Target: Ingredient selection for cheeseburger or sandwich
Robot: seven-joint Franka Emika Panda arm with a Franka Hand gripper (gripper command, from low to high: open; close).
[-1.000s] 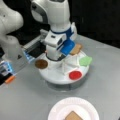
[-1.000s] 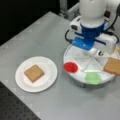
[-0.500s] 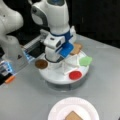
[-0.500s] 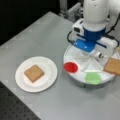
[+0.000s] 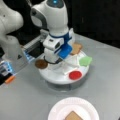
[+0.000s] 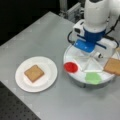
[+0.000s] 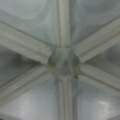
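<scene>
My gripper (image 5: 55,58) (image 6: 93,50) hangs low over the middle of the round white divided tray (image 5: 57,81) (image 6: 80,81). The wrist view shows only the tray's hub (image 7: 63,61) and dividers close below, with no fingers and nothing held. In both front views a tan toast square (image 5: 76,48) (image 6: 113,66) lies in one compartment. A dark brown patty (image 5: 41,64) lies at the tray's left rim in a front view. Another toast square (image 5: 73,116) (image 6: 34,73) lies on the white plate (image 5: 56,111) (image 6: 22,85), apart from the tray.
A red disc (image 5: 75,75) (image 6: 70,67) and a green lettuce piece (image 5: 85,60) (image 6: 93,77) fill two tray compartments. The arm's white base (image 5: 10,37) and a blue-lit box (image 5: 27,55) stand at a front view's left. A dark perforated mat (image 6: 15,110) borders the table.
The gripper has sunk a little lower over the tray's centre. The food pieces and the plate have not moved.
</scene>
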